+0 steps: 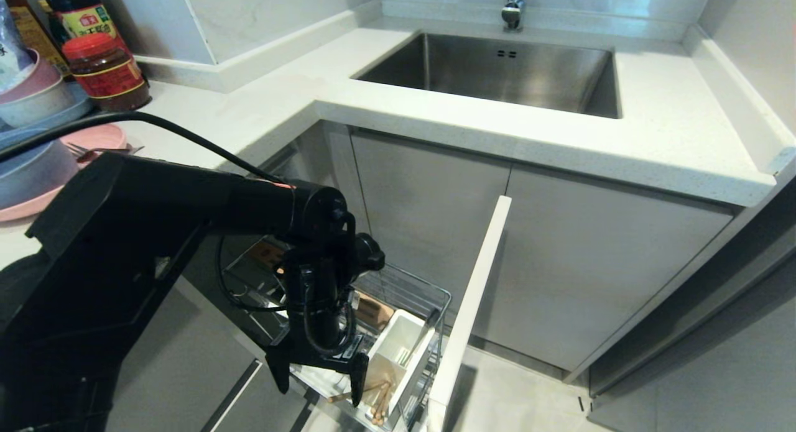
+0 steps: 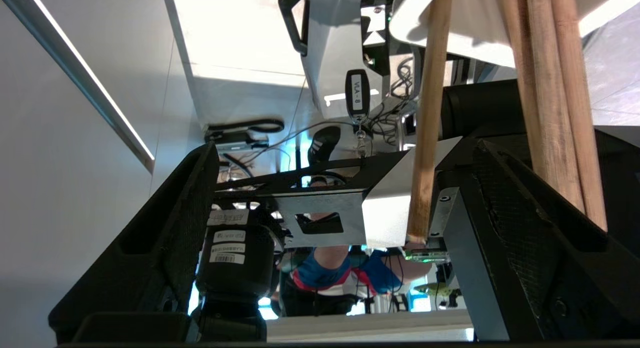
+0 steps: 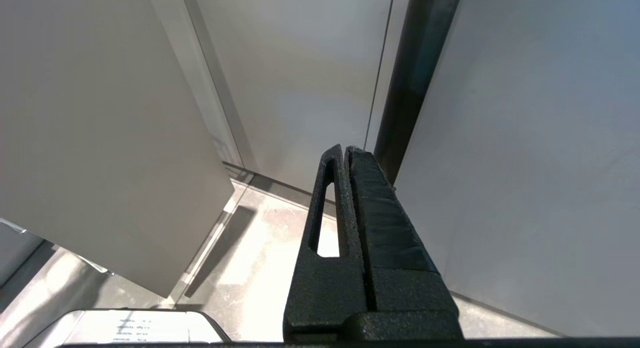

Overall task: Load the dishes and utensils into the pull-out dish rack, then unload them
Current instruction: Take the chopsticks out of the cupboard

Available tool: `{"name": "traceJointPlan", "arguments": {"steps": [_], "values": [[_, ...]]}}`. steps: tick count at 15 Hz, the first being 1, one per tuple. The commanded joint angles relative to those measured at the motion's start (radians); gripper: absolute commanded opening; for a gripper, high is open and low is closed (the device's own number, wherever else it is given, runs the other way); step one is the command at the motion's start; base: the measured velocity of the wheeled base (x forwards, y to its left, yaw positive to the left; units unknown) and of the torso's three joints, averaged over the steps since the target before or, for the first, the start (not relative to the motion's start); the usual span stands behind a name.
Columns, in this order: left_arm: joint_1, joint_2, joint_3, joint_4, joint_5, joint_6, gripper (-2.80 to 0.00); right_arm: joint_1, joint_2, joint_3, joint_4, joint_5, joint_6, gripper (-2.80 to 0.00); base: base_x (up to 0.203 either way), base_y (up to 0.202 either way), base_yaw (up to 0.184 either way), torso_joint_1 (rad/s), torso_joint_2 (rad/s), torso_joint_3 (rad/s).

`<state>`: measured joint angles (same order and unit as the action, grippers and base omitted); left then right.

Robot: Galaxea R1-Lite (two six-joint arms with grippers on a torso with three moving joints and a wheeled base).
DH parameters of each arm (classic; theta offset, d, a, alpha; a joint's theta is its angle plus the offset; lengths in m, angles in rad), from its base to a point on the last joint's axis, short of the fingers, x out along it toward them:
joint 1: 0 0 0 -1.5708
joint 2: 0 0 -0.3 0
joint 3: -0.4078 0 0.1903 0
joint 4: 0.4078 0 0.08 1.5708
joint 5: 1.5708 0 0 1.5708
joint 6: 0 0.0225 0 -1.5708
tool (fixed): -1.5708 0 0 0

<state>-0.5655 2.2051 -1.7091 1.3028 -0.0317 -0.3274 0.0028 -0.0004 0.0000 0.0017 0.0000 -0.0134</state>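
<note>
At the far left of the head view, the pink plate (image 1: 93, 137) lies on the white countertop (image 1: 653, 127) near its left edge, with the metal fork (image 1: 102, 150) resting across it; the blue-grey bowl (image 1: 28, 171) sits just in front, partly cut off by the frame. A red-lidded jar (image 1: 106, 71) and sauce bottles (image 1: 78, 12) stand behind them against the wall. The left arm reaches down from the left over the pulled-out dish rack (image 1: 404, 289), which extends from the cabinet below the counter corner. The left gripper (image 1: 317, 379) hangs over the rack's near end with its jaws spread wide and one chopstick reaching between them; the fingertips (image 1: 358, 382) point downward, just beside the white utensil box (image 1: 398, 348). The chopsticks (image 1: 379, 398) stand tilted in the near compartment of that box, their ends rising above its rim. In the left wrist view the chopsticks (image 2: 550, 97) appear close to one finger, one stick crossing the gap between the open fingers (image 2: 165, 238); contact cannot be determined. To the right of the rack, its narrow cabinet front (image 1: 472, 307) stands edge-on, with open floor (image 1: 522, 395) beyond it. Further back, the sink (image 1: 497, 71) is recessed in the countertop. The right gripper (image 3: 347, 157) appears only in its wrist view, fingers pressed together, pointing toward cabinet panels and floor.
</note>
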Motion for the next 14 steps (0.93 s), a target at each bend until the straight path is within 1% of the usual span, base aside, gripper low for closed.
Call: {"name": "traceJointPlan", "arguments": {"steps": [1,7,14], "values": [[-0.002,0.02,0.0,0.005,-0.001,-0.002,0.0,0.0,0.0,0.0,0.0,0.0,0.0,-2.8,0.0,0.0,0.0,0.0,0.0,0.0],[-0.011,0.077,-0.009,-0.008,-0.003,-0.004,0.0,0.0,0.0,0.0,0.0,0.0,0.0,-2.8,0.0,0.0,0.0,0.0,0.0,0.0],[-0.022,0.079,-0.01,-0.009,-0.005,-0.005,0.0,0.0,0.0,0.0,0.0,0.0,0.0,-2.8,0.0,0.0,0.0,0.0,0.0,0.0]]}}
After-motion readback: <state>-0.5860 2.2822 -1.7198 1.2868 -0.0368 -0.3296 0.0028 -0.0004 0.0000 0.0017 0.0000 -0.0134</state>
